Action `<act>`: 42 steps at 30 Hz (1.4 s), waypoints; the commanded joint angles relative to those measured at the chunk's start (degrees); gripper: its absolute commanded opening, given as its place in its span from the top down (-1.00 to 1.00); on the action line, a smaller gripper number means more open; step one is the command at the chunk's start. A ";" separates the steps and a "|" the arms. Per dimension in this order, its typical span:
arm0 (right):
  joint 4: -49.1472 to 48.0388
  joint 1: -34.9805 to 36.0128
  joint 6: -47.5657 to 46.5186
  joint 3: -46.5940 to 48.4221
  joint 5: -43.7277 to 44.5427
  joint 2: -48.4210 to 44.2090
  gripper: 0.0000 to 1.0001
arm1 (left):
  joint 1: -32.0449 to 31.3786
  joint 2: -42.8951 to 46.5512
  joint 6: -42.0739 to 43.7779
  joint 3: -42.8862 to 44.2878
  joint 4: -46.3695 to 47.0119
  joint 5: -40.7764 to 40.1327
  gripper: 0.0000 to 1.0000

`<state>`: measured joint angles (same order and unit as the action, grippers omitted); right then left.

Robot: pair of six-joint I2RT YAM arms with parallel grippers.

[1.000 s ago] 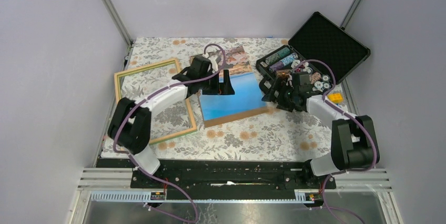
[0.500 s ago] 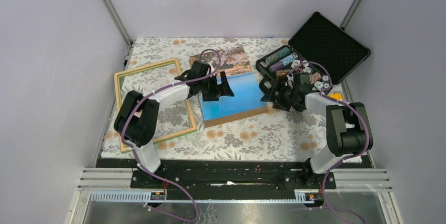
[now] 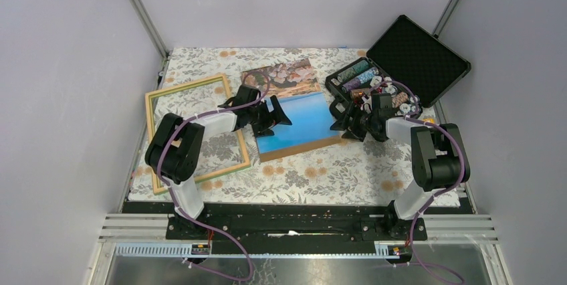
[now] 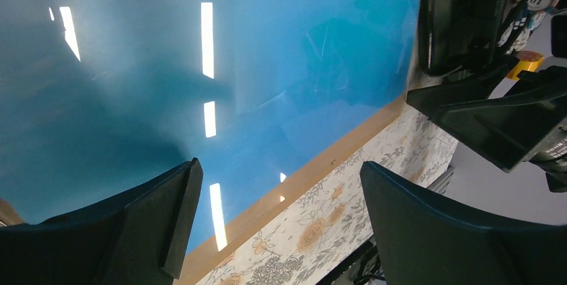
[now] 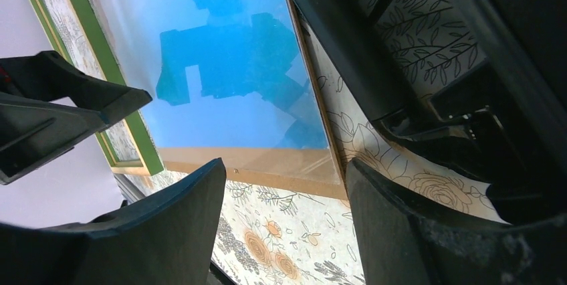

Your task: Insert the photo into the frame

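Photo is lying on backing panel, between frame and chip case; left gripper and right gripper are flanking it (both gaping, gripping nothing).

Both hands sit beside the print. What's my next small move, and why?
Probably lower the left hand and close it on the left edge of the photo. Both hands are open, the photo lies unheld on the brown panel, and the frame lies to its left; the right hand flanks the opposite edge.
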<state>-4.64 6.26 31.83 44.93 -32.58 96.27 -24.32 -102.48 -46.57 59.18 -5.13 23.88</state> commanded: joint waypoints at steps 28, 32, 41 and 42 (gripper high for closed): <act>-13.55 0.15 12.00 -3.22 -12.34 0.01 -0.34 | -0.01 -4.92 -5.79 -2.60 6.53 4.54 -0.90; -26.65 0.15 21.58 -7.84 -15.97 0.26 -0.22 | -0.13 -5.03 -5.74 -2.65 6.53 4.29 -0.90; -32.15 0.15 27.30 -11.03 -16.51 -0.97 -0.22 | -0.90 -6.72 -5.73 -2.40 6.53 4.36 -0.91; -32.32 0.15 27.64 -11.20 -16.43 -0.96 -0.22 | -0.99 -6.72 -5.76 -2.40 6.53 4.34 -0.90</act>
<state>-31.24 6.17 55.33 34.46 -46.19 97.03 -24.60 -106.69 -53.12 57.49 3.62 29.85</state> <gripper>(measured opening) 0.610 0.953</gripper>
